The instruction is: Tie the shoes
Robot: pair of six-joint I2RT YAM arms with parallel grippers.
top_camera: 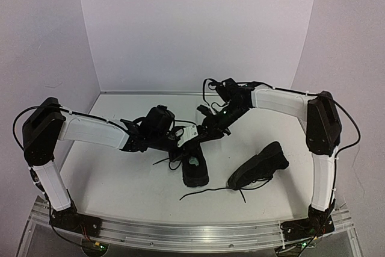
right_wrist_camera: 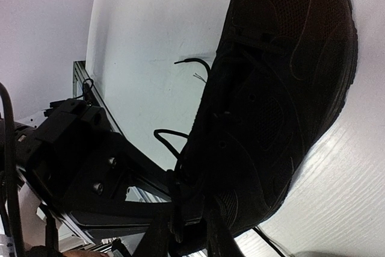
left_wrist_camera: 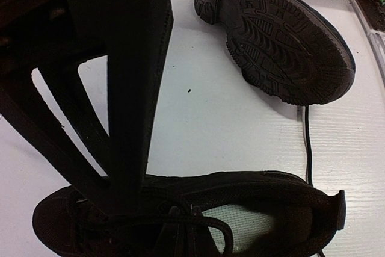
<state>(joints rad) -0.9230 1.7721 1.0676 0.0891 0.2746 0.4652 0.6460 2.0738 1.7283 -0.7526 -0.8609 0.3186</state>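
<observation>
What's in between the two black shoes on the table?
Mostly bare white table, seen from the left wrist. One thin lace crosses from the tipped shoe toward the upright shoe.

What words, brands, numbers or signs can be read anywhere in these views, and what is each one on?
Nothing is legible in any view.
The pale insole label inside the upright sneaker: too small and blurred to read.
The tipped sneaker: its sole shows tread only, no readable lettering.
</observation>
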